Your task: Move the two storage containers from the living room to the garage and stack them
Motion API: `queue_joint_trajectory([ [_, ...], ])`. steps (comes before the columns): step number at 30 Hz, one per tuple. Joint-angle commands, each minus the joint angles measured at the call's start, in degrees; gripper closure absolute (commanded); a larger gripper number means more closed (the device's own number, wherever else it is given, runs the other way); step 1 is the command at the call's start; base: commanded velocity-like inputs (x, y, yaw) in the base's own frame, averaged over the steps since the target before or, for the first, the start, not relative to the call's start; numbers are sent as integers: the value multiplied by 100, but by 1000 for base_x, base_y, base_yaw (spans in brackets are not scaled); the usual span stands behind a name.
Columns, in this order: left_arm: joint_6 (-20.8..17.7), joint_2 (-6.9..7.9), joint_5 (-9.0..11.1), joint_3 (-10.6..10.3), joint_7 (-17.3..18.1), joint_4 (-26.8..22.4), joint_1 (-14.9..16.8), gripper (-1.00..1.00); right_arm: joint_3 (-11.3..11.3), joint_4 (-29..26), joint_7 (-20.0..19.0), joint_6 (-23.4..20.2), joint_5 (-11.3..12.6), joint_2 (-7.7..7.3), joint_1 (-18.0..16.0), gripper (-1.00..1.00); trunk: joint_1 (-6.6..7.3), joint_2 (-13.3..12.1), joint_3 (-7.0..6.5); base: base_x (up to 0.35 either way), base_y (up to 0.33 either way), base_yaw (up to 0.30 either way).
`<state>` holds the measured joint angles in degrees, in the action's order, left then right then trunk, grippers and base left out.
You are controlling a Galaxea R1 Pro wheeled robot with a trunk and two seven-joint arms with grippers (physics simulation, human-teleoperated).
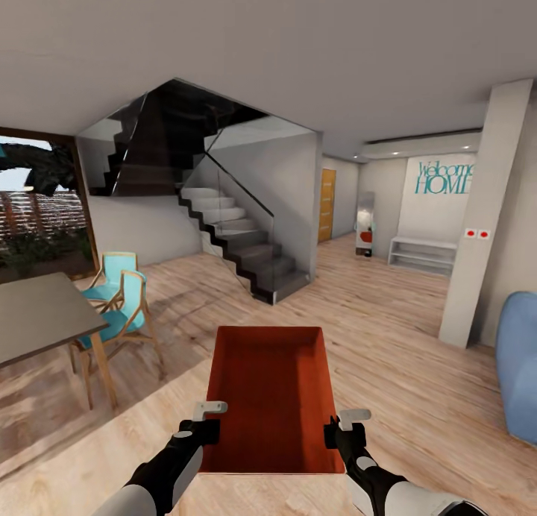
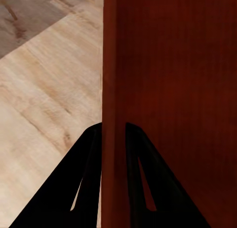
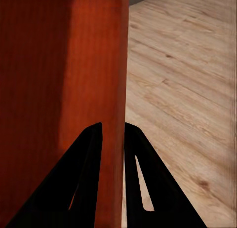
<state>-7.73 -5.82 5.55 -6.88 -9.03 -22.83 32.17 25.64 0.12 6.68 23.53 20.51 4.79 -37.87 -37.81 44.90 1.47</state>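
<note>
Item 1, my left tool [image 1: 200, 432]: black fingers [image 2: 84, 188] closed on the left long wall of the orange-red rectangular open-topped storage container [image 1: 272, 397], one finger on each face of the thin wall, as my left wrist view shows.

Item 2, my right tool [image 1: 341, 434]: black fingers [image 3: 86, 183] pinching the right long wall of the same container [image 3: 59, 90] in the same way, one finger inside, one outside.

Item 3, the container: held level between both tools, clear of the floor, straight ahead of my trunk, its long axis pointing away from me. Interior [image 2: 182, 90] bare. Both grips sit toward the near end of the long walls.

Item 4, light wood-plank floor [image 1: 388, 329]: runs beneath the container and through the room.

Item 5, grey-topped table [image 1: 37, 315]: at my left, with two turquoise-seated wooden chairs [image 1: 119, 307] at its far corner.

Item 6, dark staircase with glass balustrade [image 1: 239, 240]: ahead, beyond the container's far end.

Item 7, white square pillar [image 1: 485, 218]: to my right, bearing two small red-dotted switches; a blue upholstered seat [image 1: 522, 367] near its foot.

Item 8, far wall: teal lettering "Welcome HOME" [image 1: 444, 179], a low white shelf unit [image 1: 421, 253] under it, and an orange-brown door [image 1: 327, 204] down the passage.
</note>
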Motion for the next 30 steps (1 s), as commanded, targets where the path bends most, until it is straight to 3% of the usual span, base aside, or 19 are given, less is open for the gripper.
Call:
queue_joint_trajectory([
  [1, -36, 2, 41, -50, -81, -12, 0, 100, -129, 5, 27, 29, 110, 5, -10, 100, -5, 8, 10, 322, 0, -288],
  [30, -36, 2, 42, -50, -81, -10, 0, 100, -129, 5, 27, 29, 104, 5, -10, 100, -5, 8, 10, 322, 0, -288],
])
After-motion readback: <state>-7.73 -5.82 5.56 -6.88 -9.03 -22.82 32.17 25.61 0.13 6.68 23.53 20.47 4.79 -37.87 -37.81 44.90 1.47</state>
